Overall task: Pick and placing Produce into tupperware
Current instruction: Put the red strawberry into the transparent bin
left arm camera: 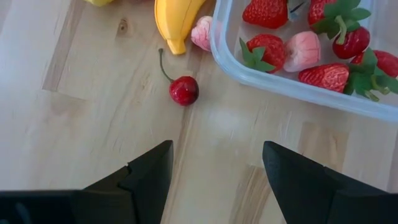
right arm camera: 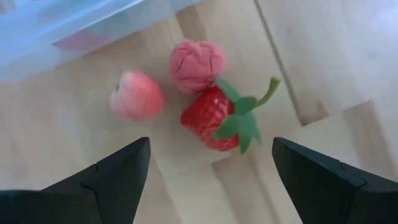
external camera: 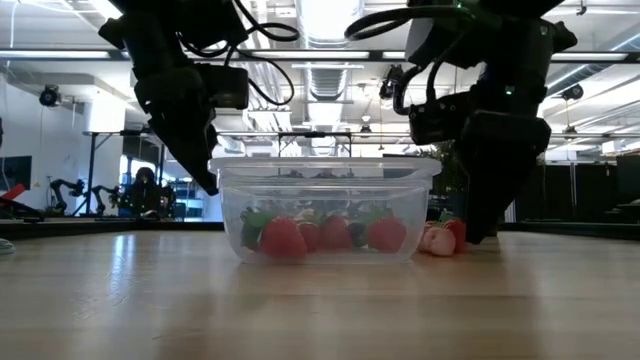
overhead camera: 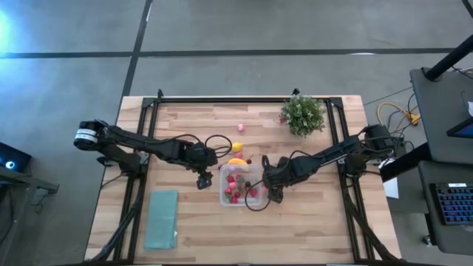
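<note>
A: Right arm, jaws (right arm camera: 205,168) apart and empty above the worktop (right arm camera: 323,56). What lies nearest ahead?

B: A strawberry (right arm camera: 214,118), centred between the jaws; its long axis runs obliquely across the gap, stem tip toward one finger. Just beyond lie a pink piece (right arm camera: 196,65) and a peach-coloured piece (right arm camera: 137,94), then the tupperware (right arm camera: 74,28) wall.

A: And the left arm?

B: Left jaws (left arm camera: 214,168) likewise apart; a cherry (left arm camera: 184,91) ahead, a banana (left arm camera: 176,18) farther, the tupperware alongside holding strawberries. For the strawberry, the right arm appears nearer.
</note>
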Robot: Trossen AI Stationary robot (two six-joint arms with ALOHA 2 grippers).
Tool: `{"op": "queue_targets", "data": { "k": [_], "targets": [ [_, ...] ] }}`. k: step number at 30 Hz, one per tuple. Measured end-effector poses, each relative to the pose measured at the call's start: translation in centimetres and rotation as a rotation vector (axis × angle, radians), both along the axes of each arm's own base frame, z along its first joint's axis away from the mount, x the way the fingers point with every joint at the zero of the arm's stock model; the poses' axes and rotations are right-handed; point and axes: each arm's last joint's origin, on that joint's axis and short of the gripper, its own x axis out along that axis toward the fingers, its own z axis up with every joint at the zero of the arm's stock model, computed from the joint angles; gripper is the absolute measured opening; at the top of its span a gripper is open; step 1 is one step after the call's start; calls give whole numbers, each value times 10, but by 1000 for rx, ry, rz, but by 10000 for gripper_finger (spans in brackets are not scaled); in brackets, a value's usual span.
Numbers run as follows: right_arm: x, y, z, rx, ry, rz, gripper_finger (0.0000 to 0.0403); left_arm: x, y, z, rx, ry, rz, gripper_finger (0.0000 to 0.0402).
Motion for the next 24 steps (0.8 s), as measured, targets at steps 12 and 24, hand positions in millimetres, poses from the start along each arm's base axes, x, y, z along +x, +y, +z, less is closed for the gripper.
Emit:
{"op": "queue_targets", "data": {
  "k": [12, 24],
  "targets": [
    [1, -3, 0, -112, -3, 137, 326, 0, 0, 0, -1, -4, 0, 233],
    [4, -5, 1, -69, -16, 106, 258, 1, 0, 0, 1, -8, -3, 233]
  ]
}}
